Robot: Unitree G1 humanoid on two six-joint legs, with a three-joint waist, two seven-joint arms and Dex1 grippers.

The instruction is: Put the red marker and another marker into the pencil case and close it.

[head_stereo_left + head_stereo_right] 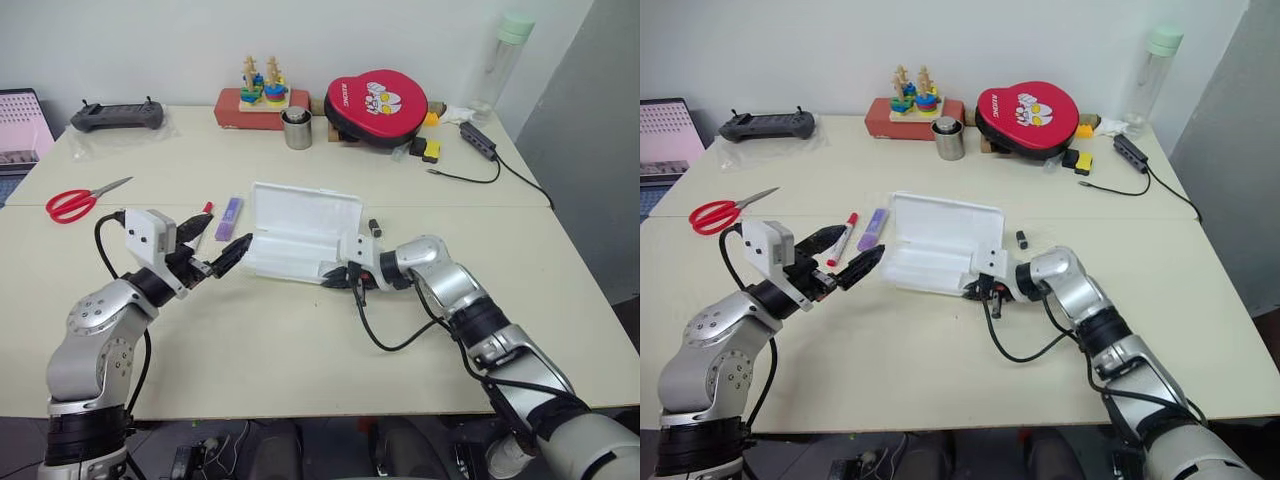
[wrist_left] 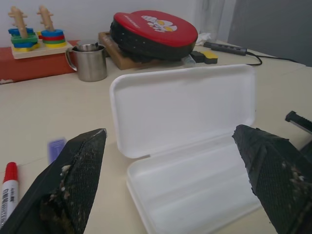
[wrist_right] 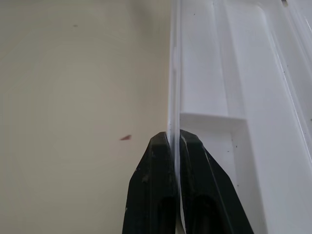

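Observation:
The pencil case (image 1: pixel 300 215) lies open at the table's middle, its white lid tipped back and the tray facing up. My right gripper (image 1: pixel 335 278) is shut on the thin front rim of the tray at its right end; the right wrist view shows both fingers (image 3: pixel 156 161) pinching that edge. The red marker (image 1: pixel 843 238) and the lavender marker (image 1: pixel 230 218) lie side by side just left of the case. My left gripper (image 1: pixel 210 248) hovers open over them, pointing at the case's left end, with nothing between its fingers.
Red-handled scissors (image 1: pixel 80 200) lie at the far left. Along the back stand a metal cup (image 1: pixel 297 130), a ring-stacking toy (image 1: pixel 262 90), a red pad (image 1: pixel 375 105), a controller (image 1: pixel 117 117) and a bottle (image 1: pixel 503 65). A small black piece (image 1: pixel 374 228) sits right of the case.

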